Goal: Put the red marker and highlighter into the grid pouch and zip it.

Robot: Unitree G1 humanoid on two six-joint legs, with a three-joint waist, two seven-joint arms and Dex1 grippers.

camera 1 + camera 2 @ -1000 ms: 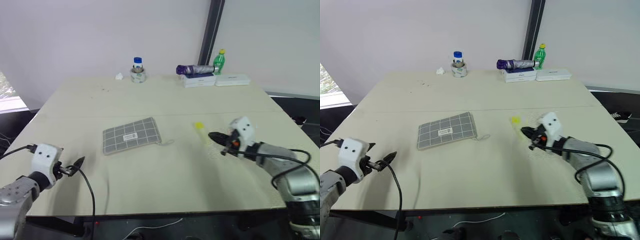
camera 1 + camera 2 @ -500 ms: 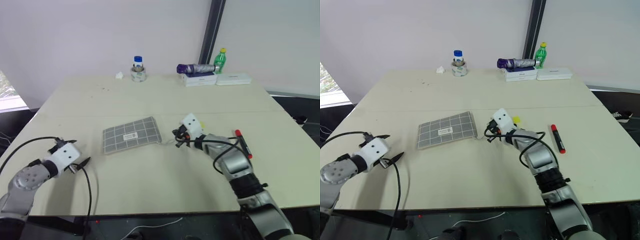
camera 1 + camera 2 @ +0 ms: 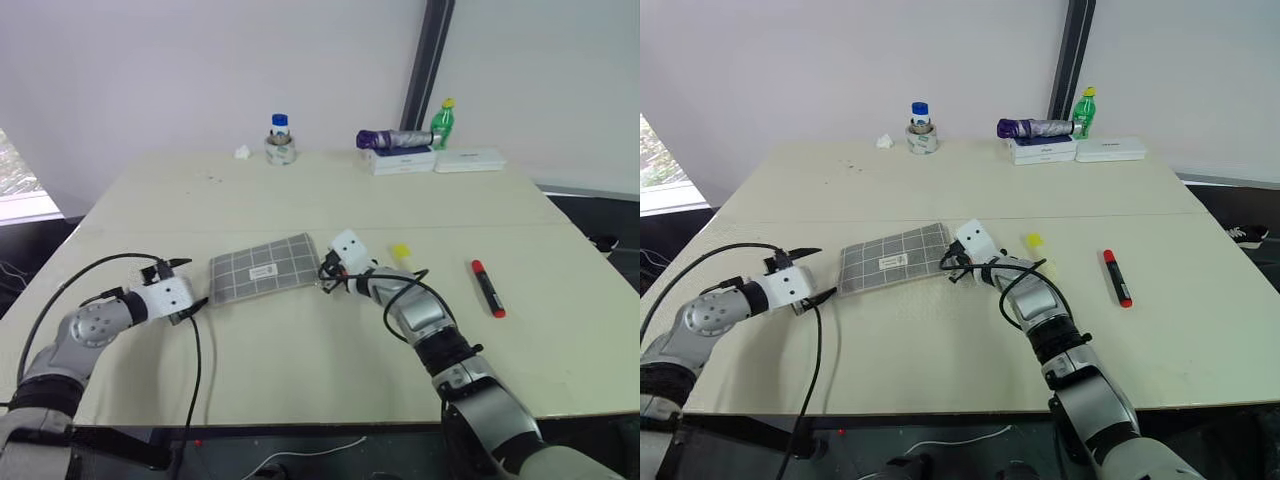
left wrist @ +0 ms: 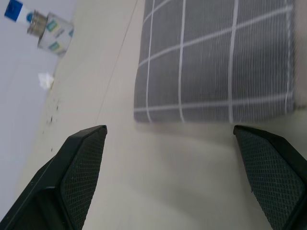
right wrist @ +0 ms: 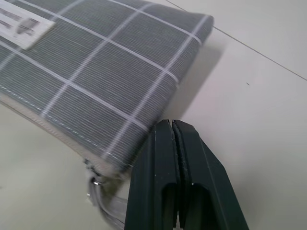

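The grid pouch (image 3: 263, 268) lies flat mid-table, label up. My left gripper (image 3: 192, 283) is open at the pouch's left edge; in the left wrist view its fingers (image 4: 81, 158) stand wide apart in front of the pouch (image 4: 216, 62). My right gripper (image 3: 325, 272) is shut with nothing between its fingers (image 5: 172, 143). It sits at the pouch's right corner (image 5: 96, 86), beside the zipper's pale pull cord (image 5: 98, 191). The highlighter (image 3: 400, 253) lies just right of that hand. Further right, the red marker (image 3: 488, 287) lies on the table.
Along the table's far edge (image 3: 320, 153) stand a blue-lidded jar (image 3: 279, 140), a crumpled tissue (image 3: 240, 152), a purple folded umbrella (image 3: 393, 138) on white boxes (image 3: 470, 159), and a green bottle (image 3: 441, 122). Black cables trail from both wrists.
My right gripper swung left from the highlighter's side to the pouch's right corner, uncovering the red marker on the table. My left gripper moved forward and right to the pouch's left edge, rolling as it went.
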